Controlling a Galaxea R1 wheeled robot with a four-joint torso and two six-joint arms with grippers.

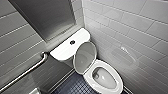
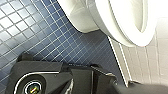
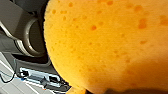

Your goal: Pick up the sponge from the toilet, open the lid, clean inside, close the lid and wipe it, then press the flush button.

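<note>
Orange porous sponge (image 3: 107, 45), rounded, pinched in right jaws; left jaws: cannot tell. Glossy white ceramic toilet (image 1: 62, 50) centre frame, oval lid (image 1: 85, 58) raised, round dark flush button (image 1: 72, 42) mid-tank.

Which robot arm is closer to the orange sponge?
Right. The sponge looms huge, right up close to the right wrist. The left arm is low beside the toilet bowl, above the blue tiled floor.
</note>
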